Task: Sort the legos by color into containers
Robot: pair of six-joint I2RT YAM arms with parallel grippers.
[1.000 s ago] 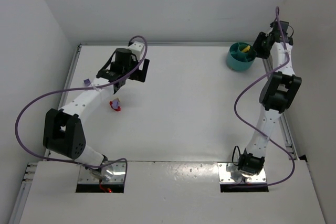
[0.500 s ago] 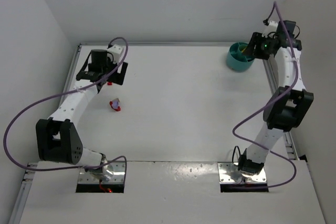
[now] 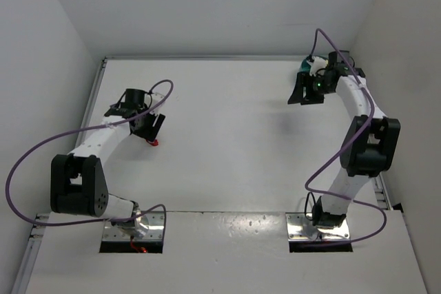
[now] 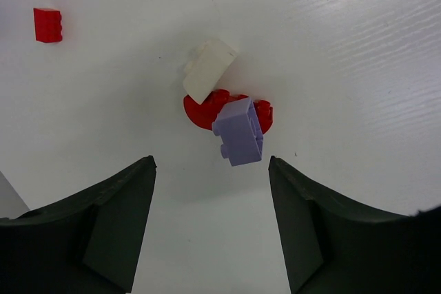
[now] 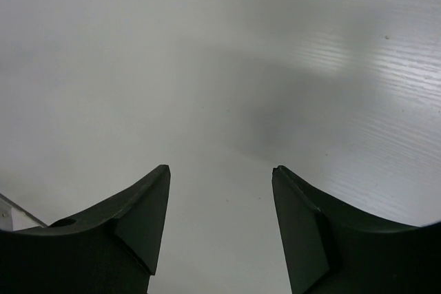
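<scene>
Where the left arm bends over the left side of the white counter [image 3: 227, 142], the left tool [image 4: 211, 164] hangs with its jaws apart and nothing between them, directly above a small heap of legos.

Item, heap. Red curved piece [image 4: 200, 111], lying flat on the counter. Whitish brick [image 4: 209, 70], tilted, overlapping the red piece's far edge. Lavender brick [image 4: 238, 131], two studs showing on one side, lying across the red piece's near edge. Both bricks touch the red piece. The top view shows only a red speck at the tool's tip.

Item, red brick [image 4: 47, 24]. It lies alone on the counter, well apart from the heap, toward the upper left of the left wrist view.

Item, teal tub [image 3: 302, 67]. It stands at the far right of the counter, mostly hidden behind the right arm. Its compartments and contents cannot be made out.

Item, right tool [image 5: 220, 170]. Its jaws are apart and hold nothing. It is poised over white counter surface near the tub.
</scene>
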